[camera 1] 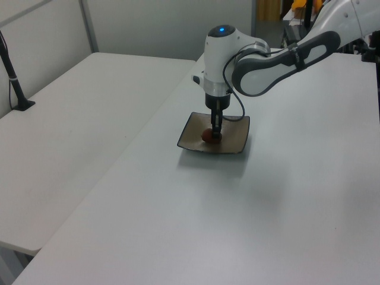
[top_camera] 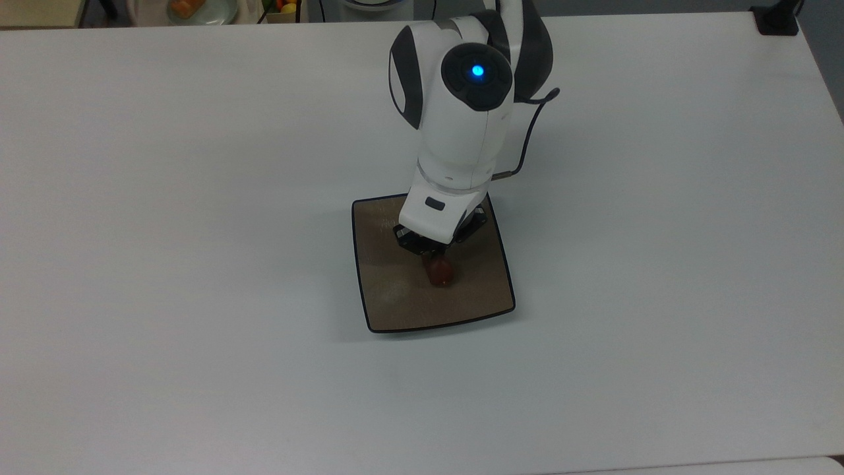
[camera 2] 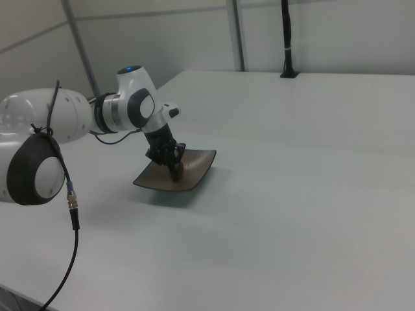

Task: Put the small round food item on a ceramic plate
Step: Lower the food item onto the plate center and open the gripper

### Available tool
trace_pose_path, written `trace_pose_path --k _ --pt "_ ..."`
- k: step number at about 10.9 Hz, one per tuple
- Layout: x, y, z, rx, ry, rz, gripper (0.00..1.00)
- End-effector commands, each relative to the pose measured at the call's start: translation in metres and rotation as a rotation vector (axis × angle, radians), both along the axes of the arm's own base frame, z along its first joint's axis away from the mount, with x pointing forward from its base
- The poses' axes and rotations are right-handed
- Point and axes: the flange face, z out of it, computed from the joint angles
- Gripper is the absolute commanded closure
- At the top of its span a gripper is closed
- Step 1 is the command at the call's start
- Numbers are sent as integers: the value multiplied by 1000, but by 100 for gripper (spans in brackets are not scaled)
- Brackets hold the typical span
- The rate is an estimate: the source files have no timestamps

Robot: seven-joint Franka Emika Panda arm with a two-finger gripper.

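Here gripper (top_camera: 432, 258) pinches glossy oblong item (top_camera: 440, 272) over square plate (top_camera: 395, 303).

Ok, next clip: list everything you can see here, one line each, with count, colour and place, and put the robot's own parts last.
ceramic plate: one, tan-brown with a thin dark rim, square, near the middle of the table.
small round food item: one, dark reddish-brown, low over or on the middle of the plate, at the gripper's tip.
white table: one, white, carrying the plate.
second table: one, white, on the left view's left, beside the first.
black post: one, black, standing on the second table's far edge in the left view.
arm: one, white and dark grey with a blue light, reaching down over the plate.
cable: one, black, running along the arm.
gripper: one, black, shut on the food item.
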Motion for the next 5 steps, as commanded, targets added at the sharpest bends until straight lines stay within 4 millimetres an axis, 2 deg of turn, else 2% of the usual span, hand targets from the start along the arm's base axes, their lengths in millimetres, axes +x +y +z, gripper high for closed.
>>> trace_pose_path --k 1,2,4,5 --pt "-2 3 -7 -18 -15 -2 71" --pt "-2 1 -9 -19 -14 -4 37" --pt "-1 -1 -8 -20 -14 -5 0" --pt "-1 -1 -7 -20 -15 -3 0"
